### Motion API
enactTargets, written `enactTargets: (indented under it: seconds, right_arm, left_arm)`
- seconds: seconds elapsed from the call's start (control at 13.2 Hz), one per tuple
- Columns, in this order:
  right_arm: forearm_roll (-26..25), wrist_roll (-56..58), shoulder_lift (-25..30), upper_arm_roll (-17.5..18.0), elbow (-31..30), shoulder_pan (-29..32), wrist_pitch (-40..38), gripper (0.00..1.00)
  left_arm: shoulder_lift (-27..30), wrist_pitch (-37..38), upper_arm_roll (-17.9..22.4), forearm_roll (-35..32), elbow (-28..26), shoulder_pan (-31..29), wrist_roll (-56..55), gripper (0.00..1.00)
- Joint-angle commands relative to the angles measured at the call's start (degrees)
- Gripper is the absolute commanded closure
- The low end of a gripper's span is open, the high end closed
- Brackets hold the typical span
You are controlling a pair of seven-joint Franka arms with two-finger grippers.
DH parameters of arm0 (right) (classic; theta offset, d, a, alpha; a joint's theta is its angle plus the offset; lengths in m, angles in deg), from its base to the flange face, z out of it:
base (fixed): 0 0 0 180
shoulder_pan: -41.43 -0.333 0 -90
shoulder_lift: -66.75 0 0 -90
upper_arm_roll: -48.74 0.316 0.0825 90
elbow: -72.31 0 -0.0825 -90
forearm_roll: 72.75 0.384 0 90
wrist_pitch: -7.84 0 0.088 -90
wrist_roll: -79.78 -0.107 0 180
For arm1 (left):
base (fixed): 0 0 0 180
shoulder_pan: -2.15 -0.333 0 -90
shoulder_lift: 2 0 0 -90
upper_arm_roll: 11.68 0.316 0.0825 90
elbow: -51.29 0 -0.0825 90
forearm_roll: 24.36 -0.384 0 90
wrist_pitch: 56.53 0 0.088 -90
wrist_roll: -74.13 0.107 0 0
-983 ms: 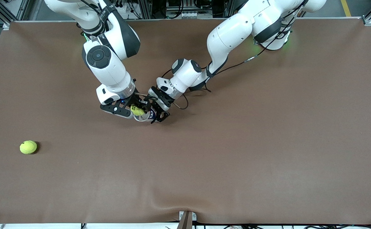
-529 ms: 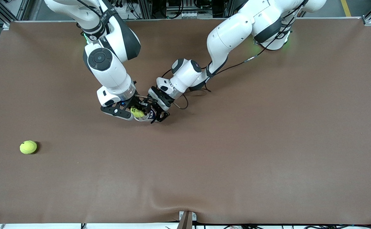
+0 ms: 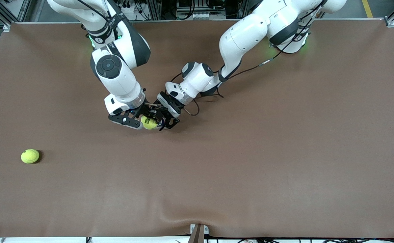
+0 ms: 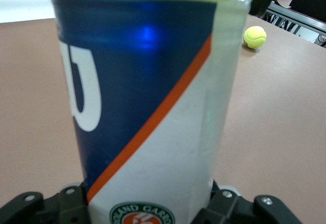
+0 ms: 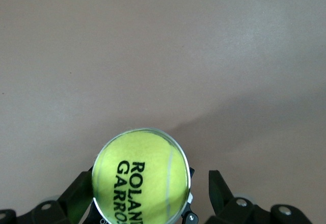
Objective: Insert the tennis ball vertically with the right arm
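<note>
Two claws | left claw (image 3: 164, 122) clenched on can (image 4: 147, 107), base hidden | right claw (image 3: 139, 118) released over tennis ball (image 5: 141, 178)

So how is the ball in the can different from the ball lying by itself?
The ball in the can sits in the can's open mouth; the lone ball lies on the bare table. The first sits between both arms' claws, its black lettering showing; the lone one lies toward the right arm's end, nearer the front camera, no lettering visible. Both are yellow-green tennis balls.

"ROLAND GARRO…" in black on the tennis ball (image 5: 141, 179); "ROLAND GARROS" round emblem on the can (image 4: 147, 107).
</note>
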Motion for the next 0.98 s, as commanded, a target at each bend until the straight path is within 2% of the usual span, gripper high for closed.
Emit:
enactTargets:
  seconds: [0.0, 0.3, 0.45, 0.91]
  right_arm:
    - [-0.78, -1.17, 0.17, 0.38, 0.02, 0.50, -0.74, 0.00]
    - [-0.60, 0.23, 2.98, 0.21, 1.51, 2.60, -6.09, 0.00]
    - [0.28, 4.87, 4.65, 0.12, 2.65, 3.66, -10.92, 0.00]
    - [0.28, 5.24, 5.18, 0.12, 2.92, 3.84, -11.65, 0.00]
  left_arm:
    - [0.27, -0.75, 0.25, 1.02, 1.48, 0.87, -0.27, 0.24]
    - [0.27, -0.75, 0.51, 0.67, 1.83, 0.95, -0.18, 0.24]
    - [0.27, -0.75, 0.77, -0.12, 1.83, 1.65, -0.18, 0.24]
    - [0.18, -0.75, 1.21, -1.00, 1.92, 1.66, -0.18, 0.24]
